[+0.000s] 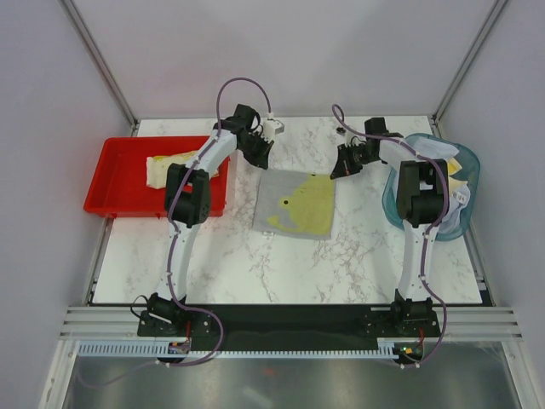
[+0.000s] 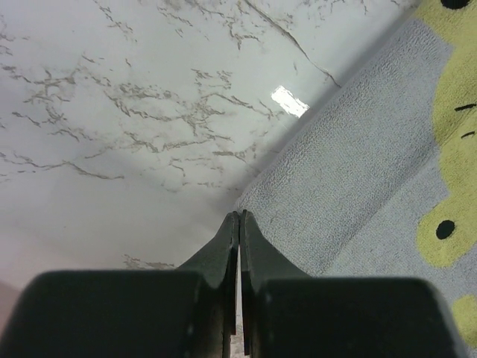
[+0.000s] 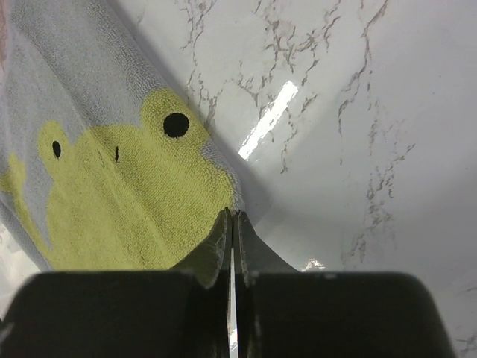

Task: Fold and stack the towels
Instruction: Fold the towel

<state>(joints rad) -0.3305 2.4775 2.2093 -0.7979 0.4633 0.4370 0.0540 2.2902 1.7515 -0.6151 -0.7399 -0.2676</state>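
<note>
Where the grey towel (image 1: 296,203) lies: flat and open in the middle of the surface (image 1: 255,273), frog print facing up.
Left claw (image 2: 238,218): narrow, fingers pressed together, tips meeting the towel's far-left corner. Whether cloth is caught between them cannot be told.
Right claw (image 3: 231,216): narrow too, fingers together, tips at the towel's far-right corner. It is just as unclear whether it has a grip.
Other towels: a pale yellow towel (image 1: 170,168) lies folded in the red tray (image 1: 106,183) by the left edge. More towels are heaped in the teal basket (image 1: 430,223) by the right edge.
Step in hand: probably a fold that brings the far edge over to the near edge.
Doing it well: pinch both corners firmly and lift them together and level. Keep the far edge taut, then lay corner on corner so the edges match.
Hard to make out: the left arm covers part of the tray towel. The right arm hides part of the basket, so the number of towels there is unclear. Each wrist view shows only one corner of the grey towel.
</note>
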